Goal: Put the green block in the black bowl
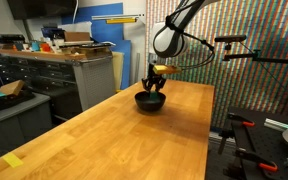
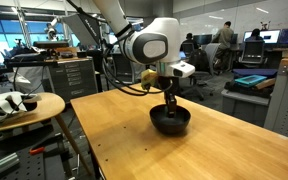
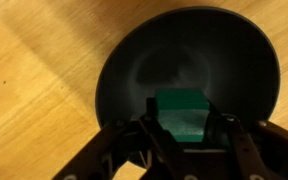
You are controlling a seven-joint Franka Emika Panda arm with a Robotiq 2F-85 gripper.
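Observation:
The black bowl (image 3: 194, 70) sits on the wooden table, and shows in both exterior views (image 1: 150, 101) (image 2: 170, 121). My gripper (image 3: 182, 128) hangs straight over the bowl, its fingers shut on the green block (image 3: 180, 115). The block is held just above the bowl's inside. In the exterior views the gripper (image 1: 155, 86) (image 2: 170, 100) reaches down into the bowl's mouth and the block shows there in the first.
The wooden table (image 1: 124, 140) stretches toward the camera with a yellow tape mark (image 1: 13, 160) near its front corner. Cabinets with clutter (image 1: 54, 65) stand beside it. A round side table (image 2: 24, 105) stands off the table's edge.

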